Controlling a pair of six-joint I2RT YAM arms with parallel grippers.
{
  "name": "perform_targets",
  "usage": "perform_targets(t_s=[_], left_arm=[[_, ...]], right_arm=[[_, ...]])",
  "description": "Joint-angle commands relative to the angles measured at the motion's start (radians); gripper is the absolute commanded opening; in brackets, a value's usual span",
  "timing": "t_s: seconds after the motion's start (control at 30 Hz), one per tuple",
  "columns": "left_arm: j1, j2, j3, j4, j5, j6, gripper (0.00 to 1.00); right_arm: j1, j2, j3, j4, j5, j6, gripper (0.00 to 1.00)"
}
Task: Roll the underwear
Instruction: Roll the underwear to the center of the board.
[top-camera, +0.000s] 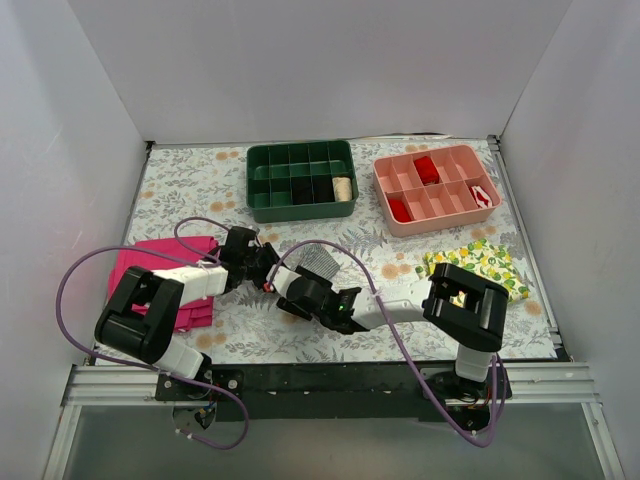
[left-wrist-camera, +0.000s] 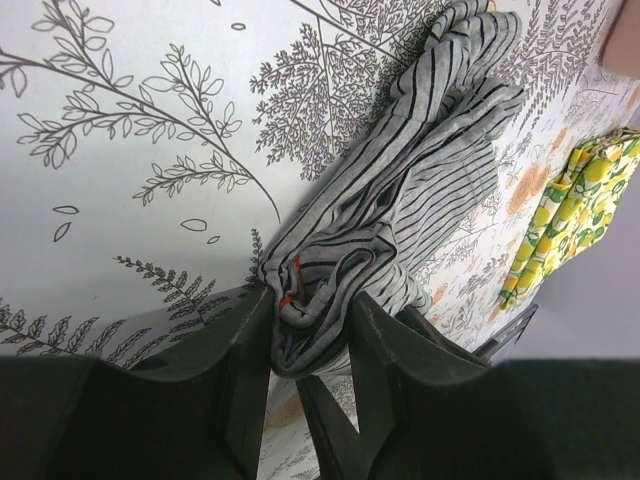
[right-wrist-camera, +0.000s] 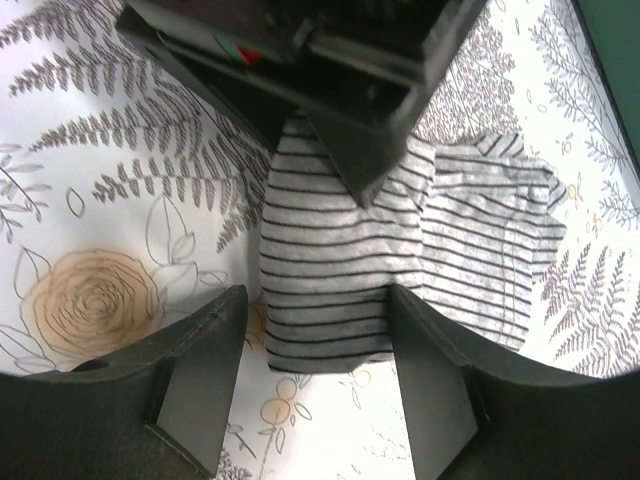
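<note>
The grey-and-white striped underwear (top-camera: 318, 262) lies bunched on the floral table mat in front of the green tray. In the left wrist view the underwear (left-wrist-camera: 400, 190) stretches away as a crumpled band, with orange trim showing at its near rolled end. My left gripper (left-wrist-camera: 308, 335) is shut on that rolled end, and it shows in the top view (top-camera: 262, 266). My right gripper (right-wrist-camera: 318, 345) is open, its fingers (right-wrist-camera: 200, 370) either side of the flat near edge of the underwear (right-wrist-camera: 330, 270). In the top view the right gripper (top-camera: 287, 284) is close beside the left one.
A green divided tray (top-camera: 300, 180) and a pink divided tray (top-camera: 435, 187) holding small rolled items stand at the back. A magenta cloth (top-camera: 160, 275) lies under the left arm. A lemon-print cloth (top-camera: 480, 265) lies at the right, also in the left wrist view (left-wrist-camera: 575, 210). White walls enclose the table.
</note>
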Motion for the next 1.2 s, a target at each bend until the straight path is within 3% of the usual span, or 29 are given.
perform_targets(t_s=[0.0, 0.33, 0.57, 0.6, 0.8, 0.87, 1.17], left_arm=[[-0.003, 0.069, -0.039, -0.187, -0.111, 0.073, 0.33], [-0.003, 0.077, -0.020, -0.198, -0.095, 0.087, 0.33], [-0.001, 0.083, -0.020, -0.203, -0.087, 0.098, 0.33], [-0.001, 0.080, -0.017, -0.204, -0.087, 0.099, 0.34], [0.005, 0.042, 0.026, -0.247, -0.096, 0.119, 0.42], [0.019, 0.016, 0.050, -0.278, -0.110, 0.121, 0.55], [0.065, -0.125, 0.133, -0.376, -0.164, 0.132, 0.71]], right_arm=[[-0.014, -0.013, -0.056, -0.095, -0.006, 0.020, 0.67], [-0.048, 0.053, -0.033, -0.103, -0.076, -0.013, 0.61], [-0.062, 0.054, -0.049, -0.112, -0.118, 0.002, 0.30], [-0.063, 0.050, -0.048, -0.121, -0.156, 0.005, 0.22], [-0.111, 0.010, -0.048, -0.147, -0.388, 0.048, 0.08], [-0.141, 0.001, -0.040, -0.171, -0.495, 0.075, 0.06], [-0.260, -0.059, -0.042, -0.145, -0.843, 0.198, 0.06]])
